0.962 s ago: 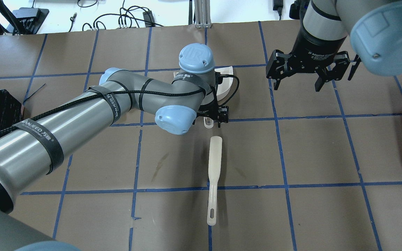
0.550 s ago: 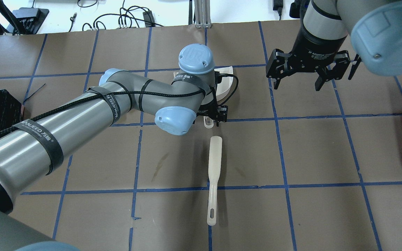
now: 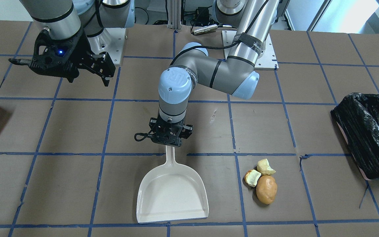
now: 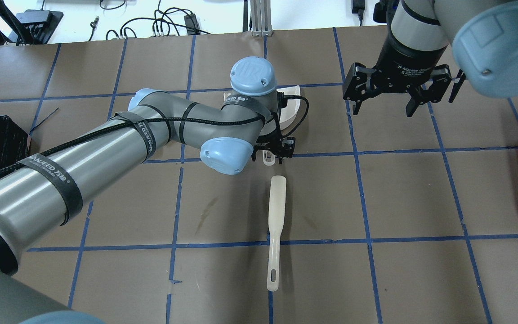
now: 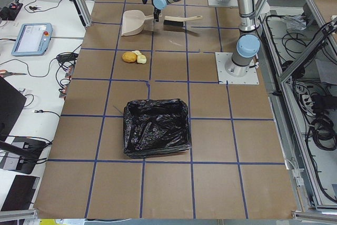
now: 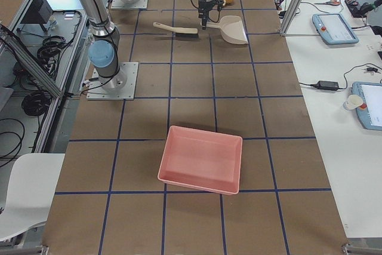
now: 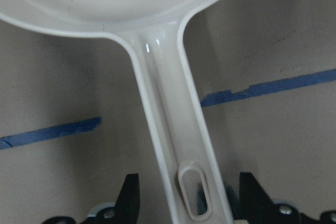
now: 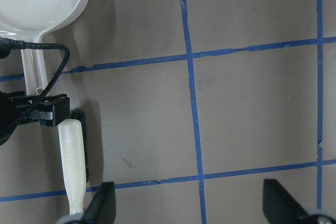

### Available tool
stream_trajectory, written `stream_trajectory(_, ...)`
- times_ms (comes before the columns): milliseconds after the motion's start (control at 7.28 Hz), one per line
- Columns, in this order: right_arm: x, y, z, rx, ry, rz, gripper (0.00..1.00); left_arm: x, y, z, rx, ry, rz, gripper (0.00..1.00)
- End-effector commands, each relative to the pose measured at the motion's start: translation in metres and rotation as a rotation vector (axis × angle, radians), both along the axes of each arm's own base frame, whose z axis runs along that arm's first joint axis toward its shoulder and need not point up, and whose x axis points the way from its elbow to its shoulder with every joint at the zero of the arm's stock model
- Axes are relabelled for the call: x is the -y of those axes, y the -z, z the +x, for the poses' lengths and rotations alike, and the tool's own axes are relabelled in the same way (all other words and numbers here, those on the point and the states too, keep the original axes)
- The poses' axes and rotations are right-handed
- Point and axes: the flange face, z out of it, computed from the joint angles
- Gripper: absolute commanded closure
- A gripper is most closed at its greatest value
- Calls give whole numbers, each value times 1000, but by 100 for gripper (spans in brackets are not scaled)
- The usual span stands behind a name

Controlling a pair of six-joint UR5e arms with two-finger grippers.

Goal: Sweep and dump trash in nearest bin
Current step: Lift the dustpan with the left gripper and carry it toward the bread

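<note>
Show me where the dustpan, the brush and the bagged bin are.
dustpan (image 3: 173, 194): front-facing view, bare pan floor.
brush (image 4: 277, 211): overhead view, back of its head.
bagged bin (image 5: 157, 151): exterior left view, bag-covered near wall.

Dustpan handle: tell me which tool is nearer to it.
Left. The left tool straddles the dustpan handle, jaws open; the right tool hangs open, well away.

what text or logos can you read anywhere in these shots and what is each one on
"WANJEED", followed by characters too small to read: black straps around the left arm.
"UR" logo: blue joint cap on the left arm.
"2F Adaptive G...", cut off by the curve: black collar above the right end effector.
Pendant screen on the side table: too small to read.
</note>
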Motion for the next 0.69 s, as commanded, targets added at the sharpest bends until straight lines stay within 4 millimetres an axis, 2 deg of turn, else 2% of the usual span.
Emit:
stream_trajectory(0, 0, 0, 0, 0, 2, 0, 0, 1, -1, -1, 0, -1, 2, 71)
stream_trajectory(550, 2, 1, 0, 0, 0, 0, 0, 2, -21, 0, -10, -12, -26, 100)
